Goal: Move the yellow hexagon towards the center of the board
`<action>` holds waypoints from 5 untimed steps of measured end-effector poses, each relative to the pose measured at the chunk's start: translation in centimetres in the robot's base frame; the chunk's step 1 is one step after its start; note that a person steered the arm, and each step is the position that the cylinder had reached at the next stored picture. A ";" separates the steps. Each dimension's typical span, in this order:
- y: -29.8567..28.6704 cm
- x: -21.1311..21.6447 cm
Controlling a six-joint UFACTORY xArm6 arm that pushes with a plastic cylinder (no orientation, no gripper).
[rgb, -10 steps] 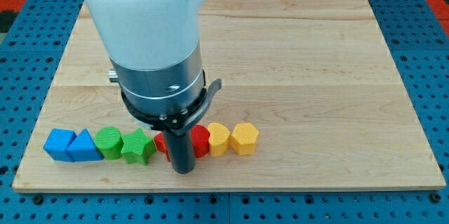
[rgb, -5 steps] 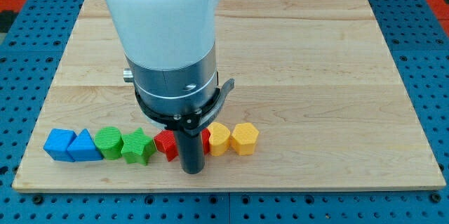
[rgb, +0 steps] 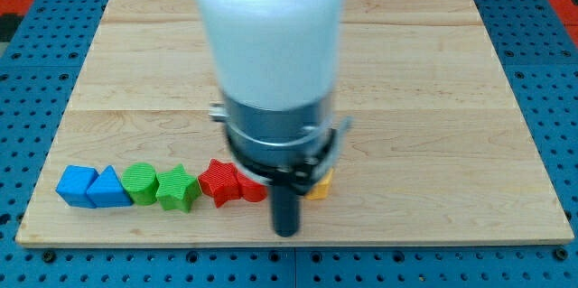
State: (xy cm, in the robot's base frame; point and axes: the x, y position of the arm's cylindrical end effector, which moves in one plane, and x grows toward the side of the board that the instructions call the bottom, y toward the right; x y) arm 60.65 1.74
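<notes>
Dark, upright rod's tip (rgb: 285, 231) sits below the mostly hidden yellow block (rgb: 321, 184); no jaws visible.

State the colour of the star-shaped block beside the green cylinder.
Green star, clearest in the camera view.

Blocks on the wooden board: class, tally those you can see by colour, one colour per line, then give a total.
Blue: 2, a blue cube and a blue triangular block.
Green: 2, a green round block and a green star.
Red: 2, a red star and a red block, partly hidden.
Yellow: 1 visible, a yellow block mostly behind the arm.
Total: 7 visible.
</notes>
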 end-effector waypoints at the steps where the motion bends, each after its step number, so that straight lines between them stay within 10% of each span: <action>1: 2.5 -2.3; 5: -2.1 -15.0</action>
